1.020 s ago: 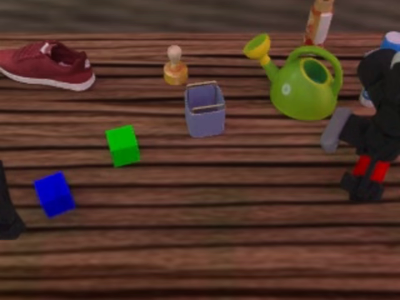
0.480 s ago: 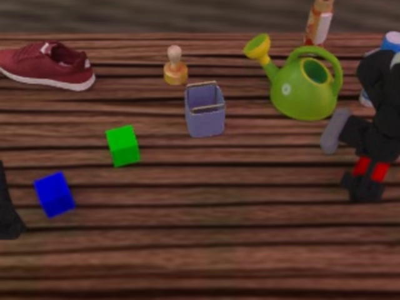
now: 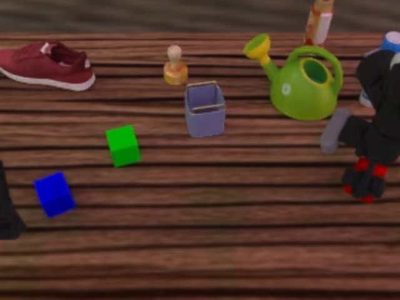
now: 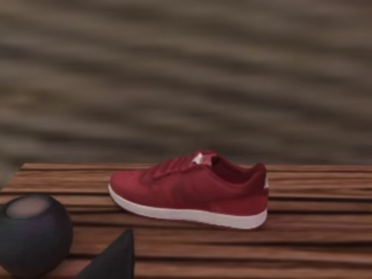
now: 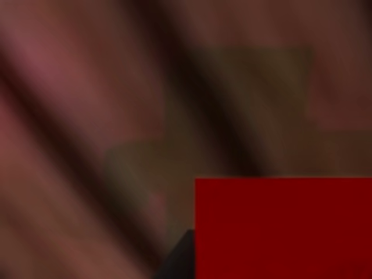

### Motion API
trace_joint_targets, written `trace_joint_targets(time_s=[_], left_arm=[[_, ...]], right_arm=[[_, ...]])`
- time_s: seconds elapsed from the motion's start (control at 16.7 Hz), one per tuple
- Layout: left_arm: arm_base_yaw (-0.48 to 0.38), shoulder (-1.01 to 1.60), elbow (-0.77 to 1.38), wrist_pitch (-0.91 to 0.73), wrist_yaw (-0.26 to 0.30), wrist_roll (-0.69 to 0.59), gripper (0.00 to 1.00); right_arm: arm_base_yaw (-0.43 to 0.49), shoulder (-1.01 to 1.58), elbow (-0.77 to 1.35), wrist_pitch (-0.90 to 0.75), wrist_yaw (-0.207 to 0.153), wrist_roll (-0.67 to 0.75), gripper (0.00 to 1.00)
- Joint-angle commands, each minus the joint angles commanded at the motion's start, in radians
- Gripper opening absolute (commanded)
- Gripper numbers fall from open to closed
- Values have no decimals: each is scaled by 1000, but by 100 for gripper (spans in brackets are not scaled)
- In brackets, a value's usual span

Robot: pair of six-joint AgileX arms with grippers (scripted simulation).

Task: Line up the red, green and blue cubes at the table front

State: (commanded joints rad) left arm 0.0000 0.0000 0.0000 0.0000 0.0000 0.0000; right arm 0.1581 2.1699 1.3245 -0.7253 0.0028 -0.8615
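Cube (image 3: 370, 170), red, within right hand (image 3: 364, 186)

Open planks across the table (image 3: 250, 250) front (cubes left); lilac cup (image 3: 205, 111), watering can (image 3: 305, 81) crowding the back.

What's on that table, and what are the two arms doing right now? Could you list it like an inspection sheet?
Surface: wooden table, dark plank grooves.
Job's things: green cube and blue cube at left, apart; red cube at right, in the right gripper.
Clutter: red shoe, lilac cup, green watering can, wooden peg figure, bottle along the back.
Grippers: right shut on the red cube; left gripper parked at left edge.
Cables: nothing seen.
Surroundings: blurred grey-brown backdrop.
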Motion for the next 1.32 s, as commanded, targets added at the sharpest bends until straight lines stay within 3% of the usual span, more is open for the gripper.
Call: trace_joint_targets(time_s=[0.48, 0.9, 1.32], left_arm=[[0, 0, 0, 0, 0, 0, 100], [0, 0, 0, 0, 0, 0, 100], [0, 0, 0, 0, 0, 0, 100]], right_arm=[[3, -41, 15, -46, -10, 11, 0], [8, -143, 127, -265, -11, 11, 0], [41, -126, 161, -284, -11, 23, 0]])
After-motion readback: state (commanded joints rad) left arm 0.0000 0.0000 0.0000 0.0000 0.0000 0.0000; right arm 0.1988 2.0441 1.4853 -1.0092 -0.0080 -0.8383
